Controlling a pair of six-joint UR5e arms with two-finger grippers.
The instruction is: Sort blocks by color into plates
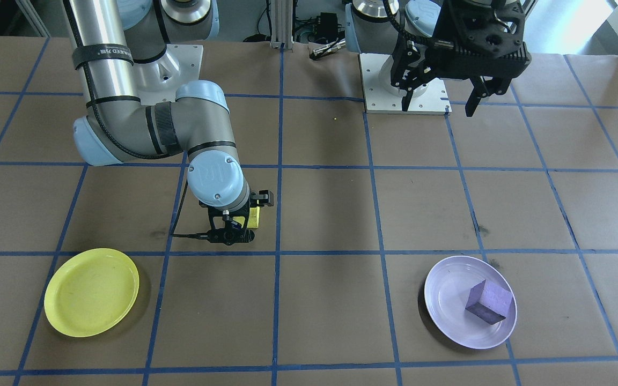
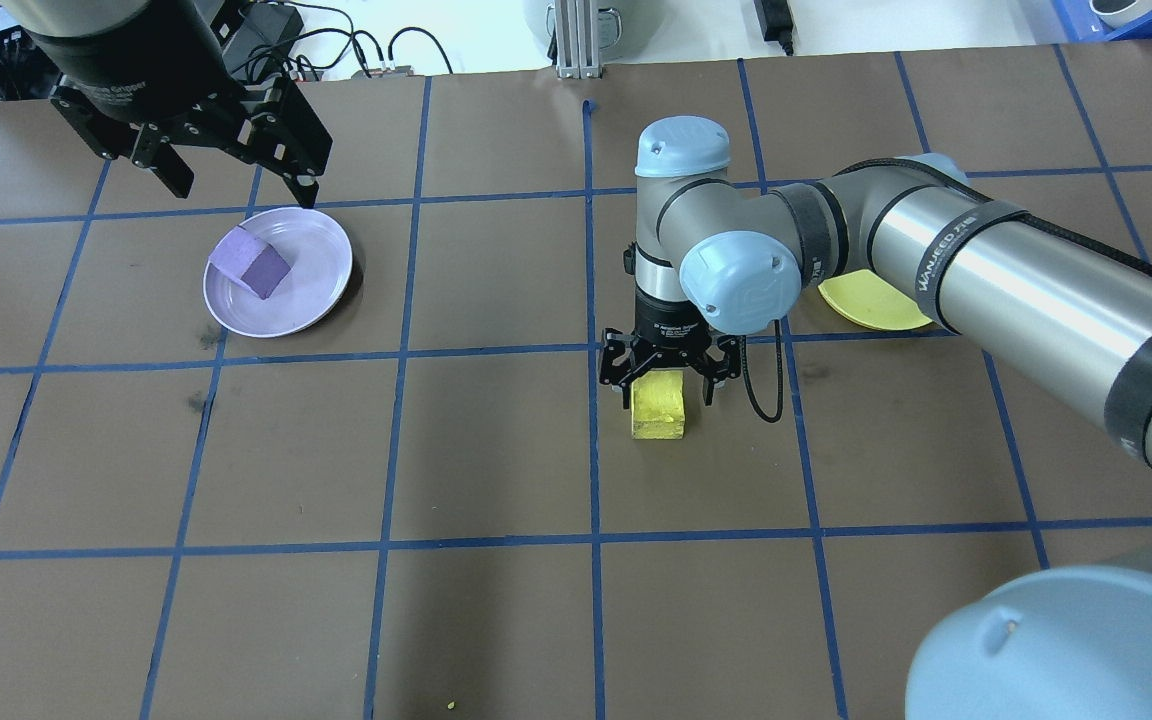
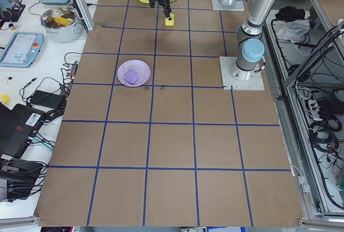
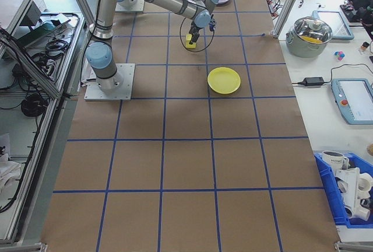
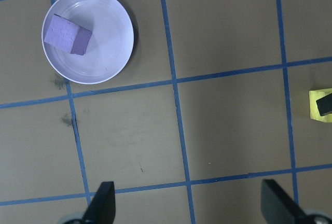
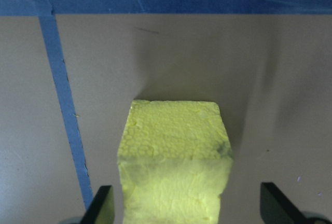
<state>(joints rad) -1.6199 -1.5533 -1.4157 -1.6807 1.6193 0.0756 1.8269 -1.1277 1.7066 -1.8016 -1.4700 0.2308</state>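
Observation:
The yellow block [image 2: 658,407] rests on the brown table, near its middle. My right gripper [image 2: 666,398] is lowered over it and open, with a finger on each side. In the right wrist view the yellow block [image 6: 174,156] sits between the fingers [image 6: 102,206] with a gap on both sides. The purple block [image 2: 251,262] lies in the lavender plate [image 2: 311,290]. My left gripper [image 2: 244,190] hangs open and empty, high above bare table. The yellow plate [image 1: 92,292] holds nothing and is partly hidden by the right arm in the overhead view.
Blue tape lines divide the brown table into squares. The two arm base plates [image 1: 405,80] stand at the robot's edge. Beyond the operators' edge of the table is a bench with a steel pot [image 3: 62,20], tablets and cables.

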